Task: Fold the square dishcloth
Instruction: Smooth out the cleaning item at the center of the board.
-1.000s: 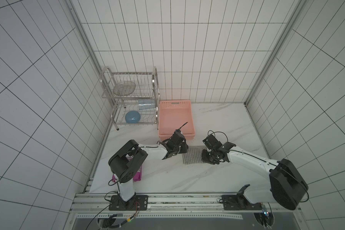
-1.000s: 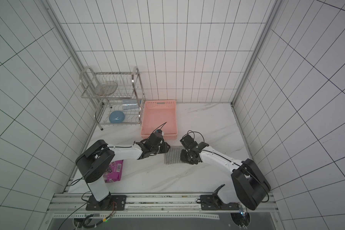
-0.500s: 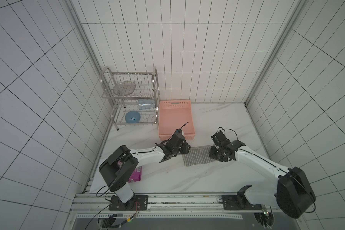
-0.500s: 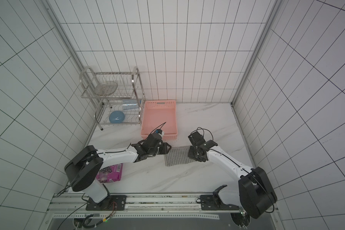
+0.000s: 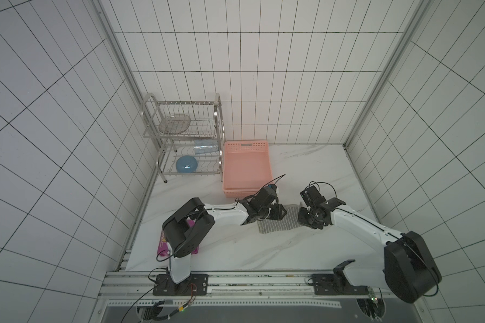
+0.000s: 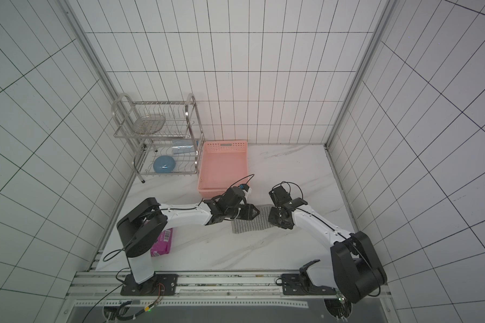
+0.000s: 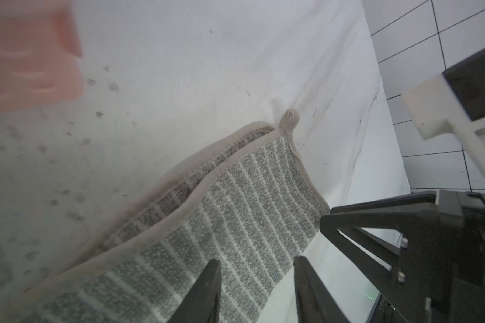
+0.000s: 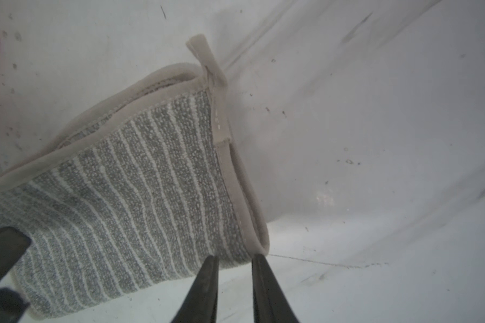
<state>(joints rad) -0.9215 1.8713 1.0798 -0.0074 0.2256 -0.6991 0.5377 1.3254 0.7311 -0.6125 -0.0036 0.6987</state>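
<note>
The square dishcloth (image 5: 284,223) (image 6: 251,223), grey with thin whitish stripes, lies folded double on the marble table between the two arms. Its beige hems lie one over the other, with a hanging loop at one corner (image 7: 290,118) (image 8: 205,56). My left gripper (image 5: 277,215) (image 6: 249,214) (image 7: 256,258) hovers open over the cloth's left part, holding nothing. My right gripper (image 5: 305,219) (image 6: 276,219) (image 8: 234,256) is at the cloth's right end. Its jaws stand a narrow gap apart, tips at the folded corner, with bare table showing between them.
A pink basket (image 5: 247,145) (image 6: 226,144) stands just behind the left gripper. A wire dish rack (image 5: 182,139) with a blue bowl (image 5: 186,164) is at the back left. A purple snack packet (image 6: 161,243) lies under the left arm's elbow. Tiled walls close in both sides.
The left gripper has opened wider and shifted right over the cloth. The right gripper has moved a little right to the cloth's end and its jaws have narrowed.
</note>
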